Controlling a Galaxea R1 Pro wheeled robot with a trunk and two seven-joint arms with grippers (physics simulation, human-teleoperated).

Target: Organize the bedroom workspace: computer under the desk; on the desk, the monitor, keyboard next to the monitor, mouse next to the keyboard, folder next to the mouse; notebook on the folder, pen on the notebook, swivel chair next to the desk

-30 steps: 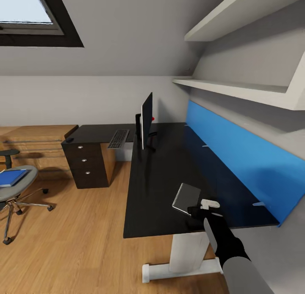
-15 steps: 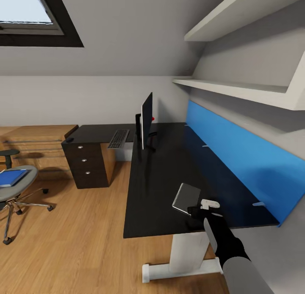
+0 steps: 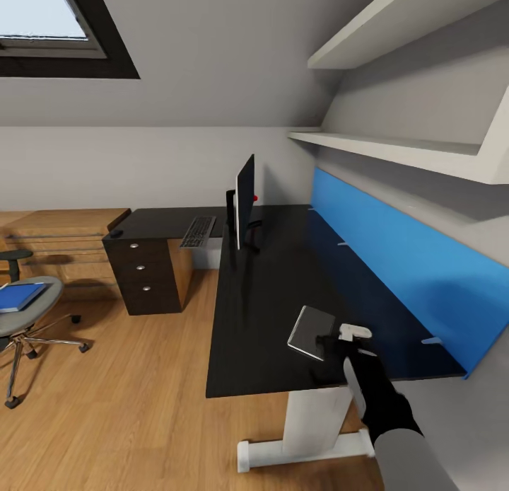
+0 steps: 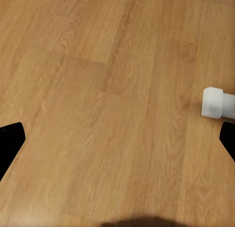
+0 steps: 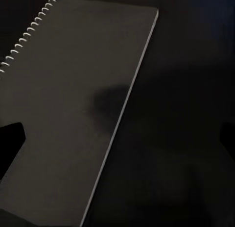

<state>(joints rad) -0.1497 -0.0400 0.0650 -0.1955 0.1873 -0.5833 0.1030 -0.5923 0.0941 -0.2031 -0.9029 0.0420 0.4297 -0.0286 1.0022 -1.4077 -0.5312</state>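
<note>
At the near end of the desk point(image 3: 268, 300), the right gripper point(image 3: 344, 340) hung over the notebook's point(image 3: 311, 332) edge, jaws spread, grasping nothing. Farther along stood the monitor point(image 3: 244, 199) beside the keyboard point(image 3: 198, 231). The folder point(image 3: 21, 296) lay on the swivel chair point(image 3: 28, 314).

One monitor point(image 3: 244, 199), keyboard point(image 3: 198, 231), notebook point(image 3: 311, 331), perhaps mouse point(image 3: 116, 233).

The head camera looks down from high across the desk point(image 3: 268, 314) toward twelve o'clock, the left wrist camera faces the floor point(image 4: 98, 99) closely, and the right wrist camera hangs close over the notebook point(image 5: 73, 114), shared with the head view point(image 3: 311, 330).
</note>
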